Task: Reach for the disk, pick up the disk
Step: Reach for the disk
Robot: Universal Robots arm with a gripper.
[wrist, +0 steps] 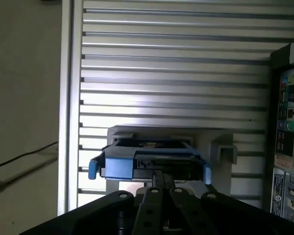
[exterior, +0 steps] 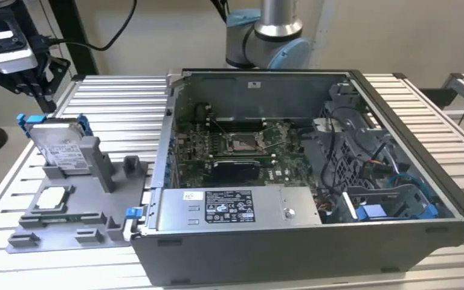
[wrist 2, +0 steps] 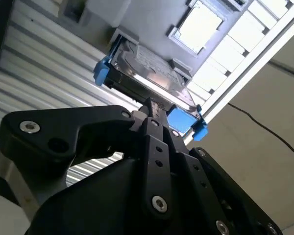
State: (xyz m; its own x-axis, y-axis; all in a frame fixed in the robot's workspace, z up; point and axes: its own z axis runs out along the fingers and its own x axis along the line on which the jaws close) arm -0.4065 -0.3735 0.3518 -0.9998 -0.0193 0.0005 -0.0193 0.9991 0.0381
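Presently the gripper (exterior: 38, 90) hangs at upper left of the exterior view, just above the disk (exterior: 60, 147), which stands propped in a grey holder (exterior: 95, 199), its edge presented for grasping; jaws appear clenched, empty.

My gripper (wrist 2: 149, 105) is matt black metal with small shiny screw heads. The disk (wrist 2: 152, 73) has a bare silvery metal body that catches the glare, plus a white paper label and smooth blue plastic rails (wrist 2: 102, 72). The holder (exterior: 95, 199) under it looks like dull grey plastic. The table (wrist: 161, 58) is ribbed aluminium with a satin sheen. The computer case (exterior: 296, 248) is dark grey sheet metal, pretty matt.
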